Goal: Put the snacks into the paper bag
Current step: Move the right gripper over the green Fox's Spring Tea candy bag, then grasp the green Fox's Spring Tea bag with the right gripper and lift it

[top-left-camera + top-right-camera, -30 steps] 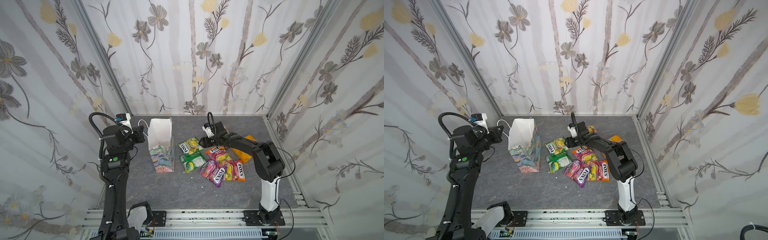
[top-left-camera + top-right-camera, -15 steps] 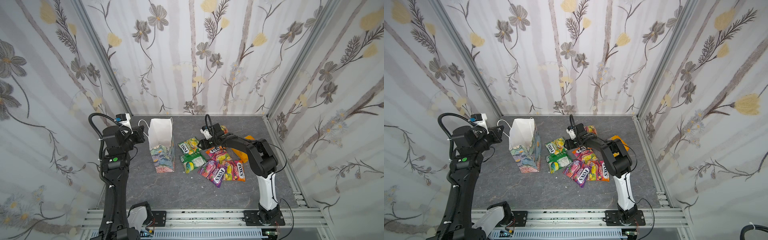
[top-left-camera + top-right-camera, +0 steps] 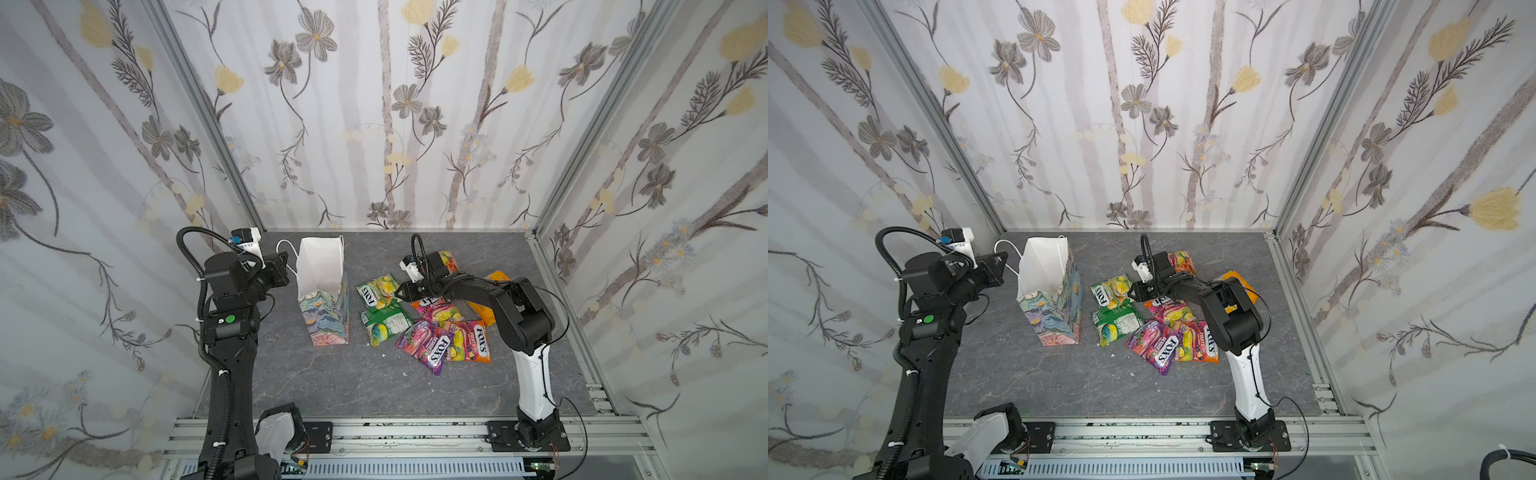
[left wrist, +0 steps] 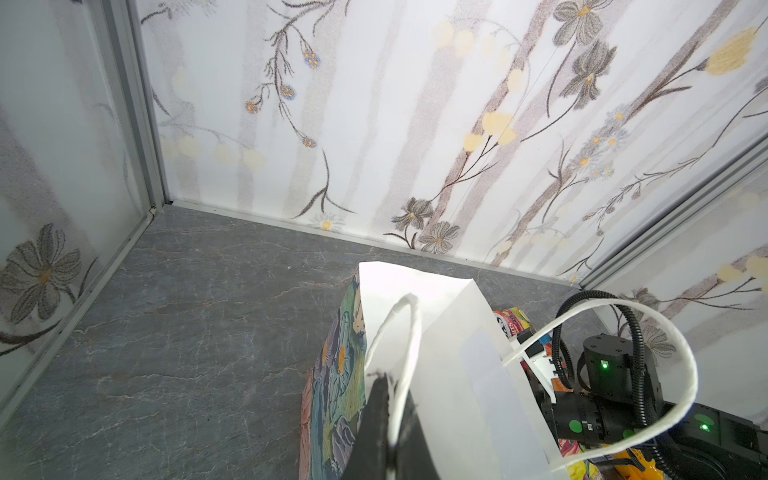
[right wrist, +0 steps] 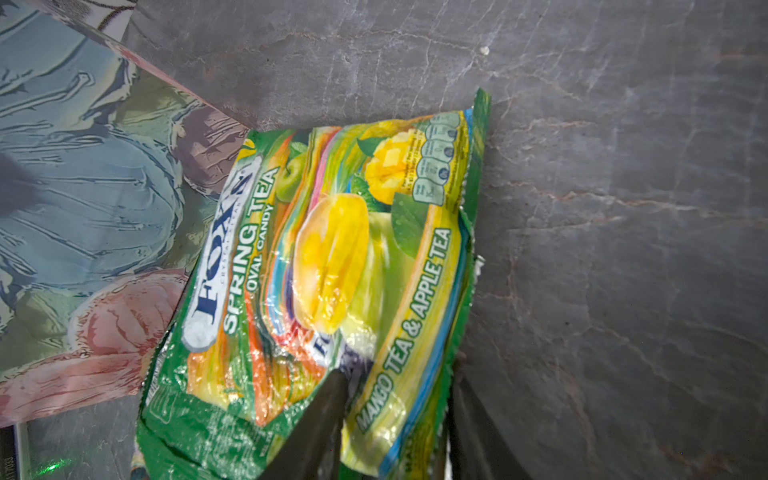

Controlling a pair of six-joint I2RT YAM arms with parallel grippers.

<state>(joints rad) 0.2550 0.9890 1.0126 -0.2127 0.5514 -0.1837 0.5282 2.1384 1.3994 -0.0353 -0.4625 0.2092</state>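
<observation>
Right pincer (image 5: pixel 399 399) lies low over the bench (image 3: pixel 332 382), at the end of the green Spring Tea pouch (image 5: pixel 324 257) farthest from the bag. Its jaws stand narrow, one finger on the printed face and one along the crimped edge; we cannot tell whether the pinch is firm. In both top views the pouch (image 3: pixel 376 291) lies flat between this pincer and the paper bag (image 3: pixel 320 266), its long axis roughly along that line, so we judge the carry a short lift up and over the rim. The bag stands upright with its mouth open, and the left pincer (image 3: pixel 286 266) is closed on its rim on the left arm's side by the cord handle. The other snacks (image 3: pixel 440 336) lie heaped by the right arm, none visibly bagged.
</observation>
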